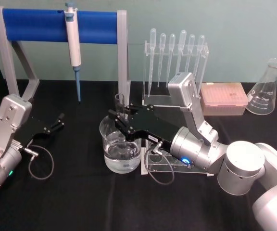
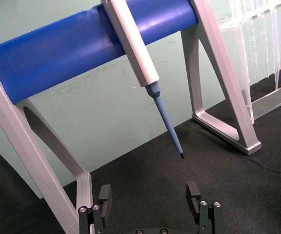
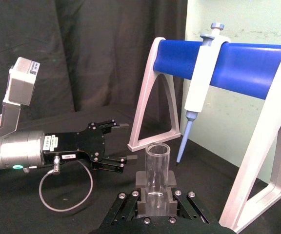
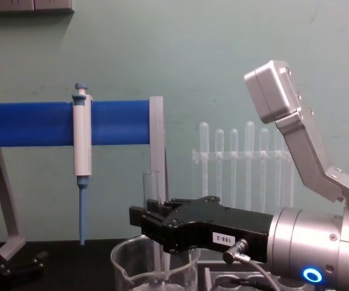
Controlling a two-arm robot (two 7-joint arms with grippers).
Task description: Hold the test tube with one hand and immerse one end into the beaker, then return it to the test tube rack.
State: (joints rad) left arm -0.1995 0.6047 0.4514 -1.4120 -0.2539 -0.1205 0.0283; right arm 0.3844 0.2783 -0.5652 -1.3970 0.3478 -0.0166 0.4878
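while right gripper (image 1: 118,118) clamps it, test tube (image 1: 119,101) stands — inside beaker (image 1: 121,161).

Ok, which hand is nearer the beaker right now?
Right. The right hand is directly above the beaker, shut on the upright test tube. The left hand sits open, well off to the beaker's left, clear of it.

Tube (image 1: 119,102) in beaker (image 1: 110,139), rack (image 1: 160,166) just R, pipettor (image 1: 73,43) behind.
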